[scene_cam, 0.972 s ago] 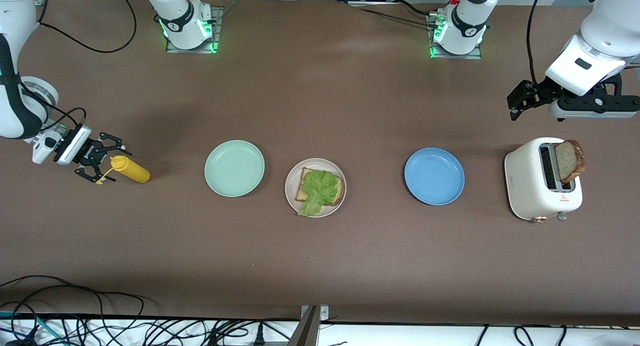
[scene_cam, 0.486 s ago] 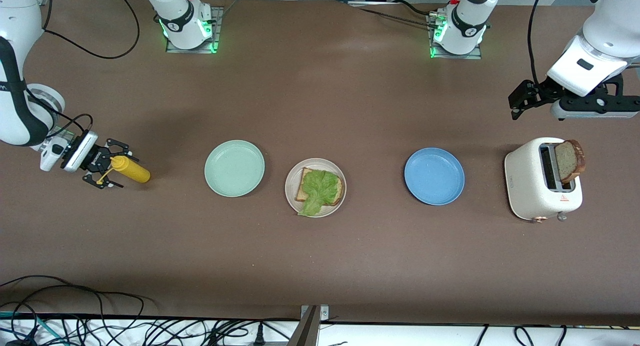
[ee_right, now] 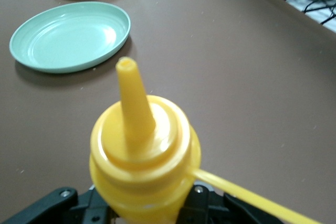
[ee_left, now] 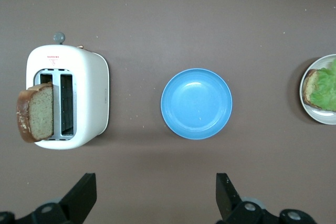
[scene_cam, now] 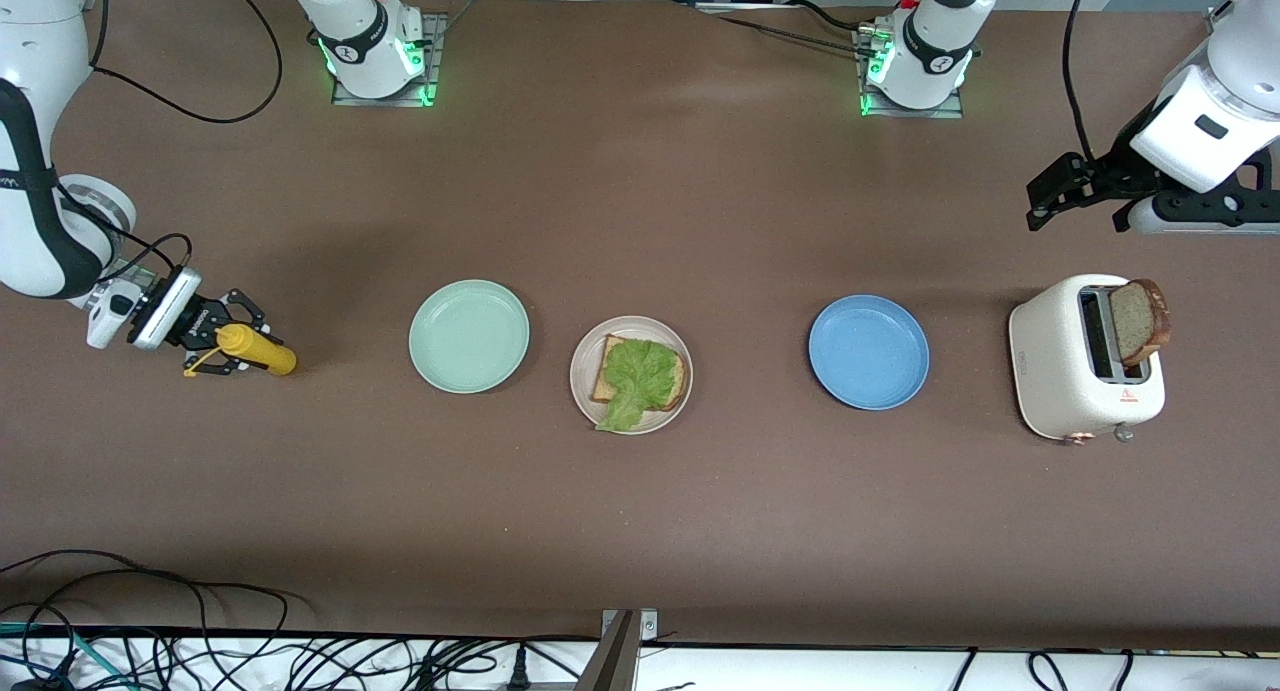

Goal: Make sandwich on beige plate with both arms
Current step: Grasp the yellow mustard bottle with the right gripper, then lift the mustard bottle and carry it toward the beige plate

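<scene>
Open tabletop (scene_cam: 640,531) is left nearer the front camera. Passage along the row is blocked by the mint-green plate (scene_cam: 468,335), beige plate (scene_cam: 630,374), blue plate (scene_cam: 868,351) and toaster (scene_cam: 1085,359), apparently tallest.

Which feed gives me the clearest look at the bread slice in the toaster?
The left wrist view: it looks straight down on the bread slice leaning out of a toaster slot, crust and face visible. The front view shows the slice smaller, tilted over the toaster's edge. The right wrist view doesn't show it.
</scene>
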### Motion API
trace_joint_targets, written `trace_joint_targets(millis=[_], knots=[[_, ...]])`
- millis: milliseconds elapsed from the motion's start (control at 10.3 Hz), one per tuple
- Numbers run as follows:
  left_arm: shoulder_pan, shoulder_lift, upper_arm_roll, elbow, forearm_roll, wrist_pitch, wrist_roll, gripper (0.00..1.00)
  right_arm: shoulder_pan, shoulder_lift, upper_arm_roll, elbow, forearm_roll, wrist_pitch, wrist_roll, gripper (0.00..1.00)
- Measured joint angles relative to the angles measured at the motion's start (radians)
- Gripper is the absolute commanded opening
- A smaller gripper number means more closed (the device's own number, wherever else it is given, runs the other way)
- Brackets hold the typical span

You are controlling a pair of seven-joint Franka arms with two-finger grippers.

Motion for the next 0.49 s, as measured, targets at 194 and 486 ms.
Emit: trace_joint_targets(millis=[194, 486], knots=[[0.000, 0.033, -0.001, 0.038, 0.000, -0.021, 0.000, 1.00, 0.046, -0.001, 0.009, 0.079, -0.029, 0.000, 0.109, 0.00], [-0.005, 0.046, -0.005, 0.045, 0.000, -0.021, 0.000, 1.00, 0.161, -0.003, 0.011, 0.199, -0.145, 0.016, 0.386, 0.00]])
